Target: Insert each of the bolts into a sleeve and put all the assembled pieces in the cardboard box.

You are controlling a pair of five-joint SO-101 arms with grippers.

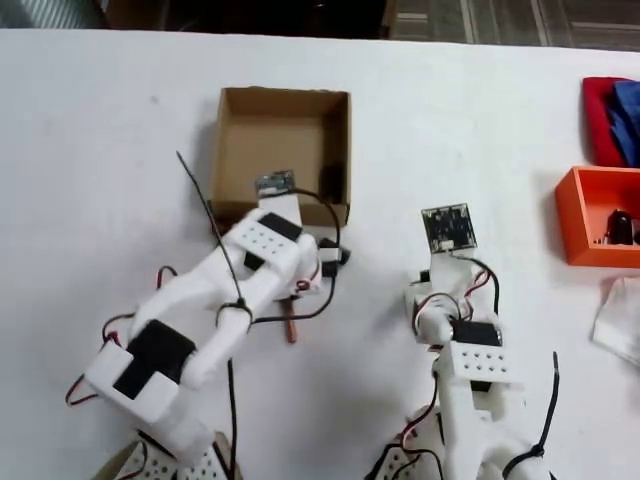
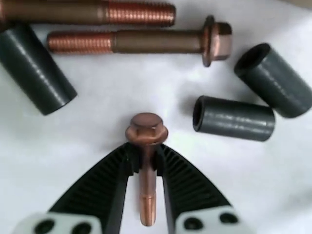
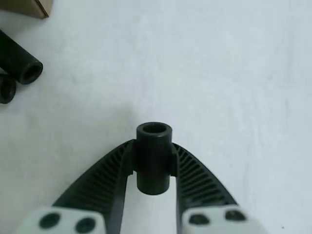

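I hold both parts clamped.
Left end effector (image 2: 145,157) grips the rigid bolt (image 2: 146,129) at its shank; right end effector (image 3: 153,165) squeezes the slippery-looking sleeve (image 3: 154,136).

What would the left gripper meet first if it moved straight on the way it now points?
Probably the loose bolt lying crosswise beyond the held bolt in the left gripper; bare table lies between, and depth is unclear.
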